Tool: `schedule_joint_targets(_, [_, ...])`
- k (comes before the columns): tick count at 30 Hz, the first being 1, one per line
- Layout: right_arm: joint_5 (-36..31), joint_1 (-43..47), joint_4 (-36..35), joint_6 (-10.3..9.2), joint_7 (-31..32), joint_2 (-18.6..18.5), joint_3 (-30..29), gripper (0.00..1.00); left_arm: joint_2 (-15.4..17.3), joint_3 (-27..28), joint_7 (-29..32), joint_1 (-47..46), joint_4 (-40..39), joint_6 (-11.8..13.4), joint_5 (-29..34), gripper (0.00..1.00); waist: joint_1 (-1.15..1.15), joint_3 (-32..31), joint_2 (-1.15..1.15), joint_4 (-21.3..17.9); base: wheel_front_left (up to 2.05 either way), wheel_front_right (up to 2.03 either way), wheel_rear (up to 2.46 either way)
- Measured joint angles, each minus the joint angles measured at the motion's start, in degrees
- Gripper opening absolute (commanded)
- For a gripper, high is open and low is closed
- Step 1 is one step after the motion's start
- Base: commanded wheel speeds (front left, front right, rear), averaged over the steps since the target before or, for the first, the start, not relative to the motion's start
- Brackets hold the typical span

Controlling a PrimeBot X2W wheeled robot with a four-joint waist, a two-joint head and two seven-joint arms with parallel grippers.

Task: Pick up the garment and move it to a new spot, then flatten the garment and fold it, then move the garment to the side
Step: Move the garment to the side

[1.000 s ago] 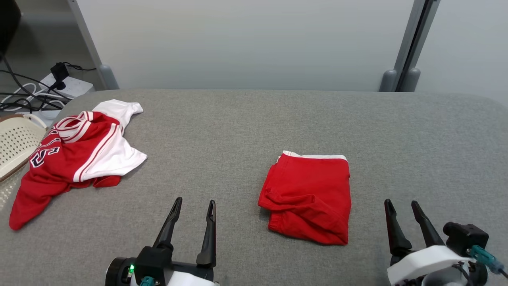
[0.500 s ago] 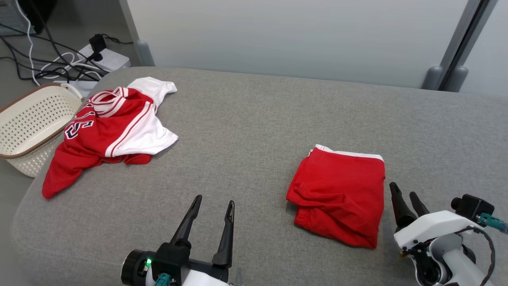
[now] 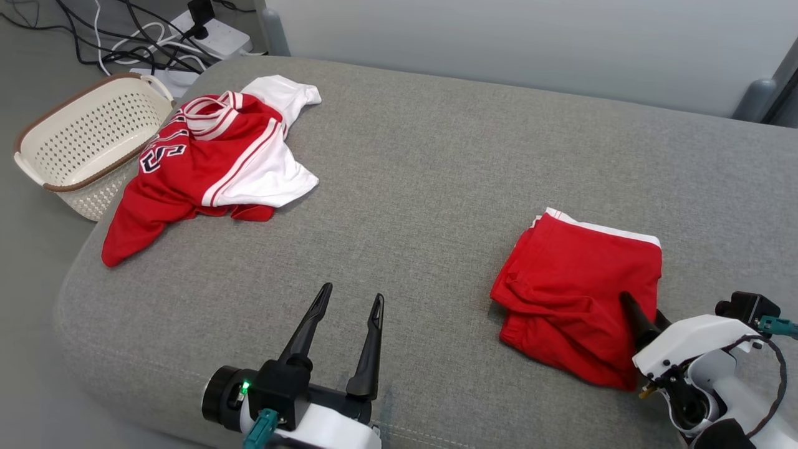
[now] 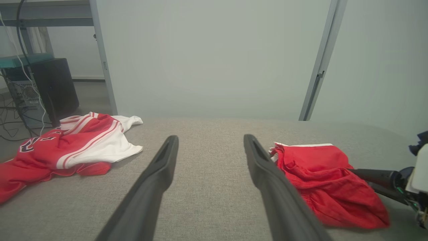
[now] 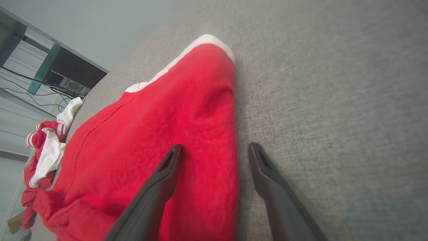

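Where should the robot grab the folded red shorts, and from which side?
Best bet: the straight right-hand edge of the red shorts, reached from the right. The open right gripper straddles it, one finger over cloth, the other over the grey cushion. That edge looks tidy, the left side bunched, so a pinch there probably catches every layer.

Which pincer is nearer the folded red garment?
Right. The right pincer, open, straddles an edge of the folded red garment; the left pincer hovers over grey cushion, apart from it.
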Motion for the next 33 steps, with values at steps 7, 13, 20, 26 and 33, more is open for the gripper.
schedule_joint_targets(7, [2.7, -2.45, 0.88, 0.0, 0.9, -0.44, 2.4, 0.0, -0.03, -0.33, 0.0, -0.57, -0.08, 0.1, -0.49, 1.0, 0.0, 1.47, 0.0, 1.54, 0.0, 0.0, 0.0])
schedule_joint_targets(13, [2.24, -2.89, -0.24, 0.0, -1.96, -2.08, 7.14, 0.0, -0.04, -0.46, 0.0, -0.63, -0.1, 0.57, -0.51, 1.0, 0.0, 1.87, 0.0, 1.94, 0.0, 0.0, 0.0])
schedule_joint_targets(20, [-2.41, -6.99, -1.85, 0.0, -7.58, -4.01, 11.84, 0.0, -0.03, -0.2, 0.0, -0.71, -0.42, 0.6, -1.32, 1.0, 0.0, 1.85, 0.0, 0.95, 0.0, 0.0, 0.0])
schedule_joint_targets(26, [-5.48, -9.01, -1.91, 0.0, -8.09, -4.91, 9.78, 0.0, -0.04, -0.44, 0.0, -1.8, -0.64, 0.57, -2.5, 1.0, 0.0, 2.13, 0.0, -1.28, 0.0, 0.0, 0.0])
schedule_joint_targets(33, [-11.52, -9.03, -4.75, 0.0, -8.21, -4.85, 1.04, 0.0, -0.04, -0.54, 0.0, -3.39, 0.27, -0.6, -1.8, 1.0, 0.0, 2.9, 0.0, -5.96, 0.0, 0.0, 0.0])
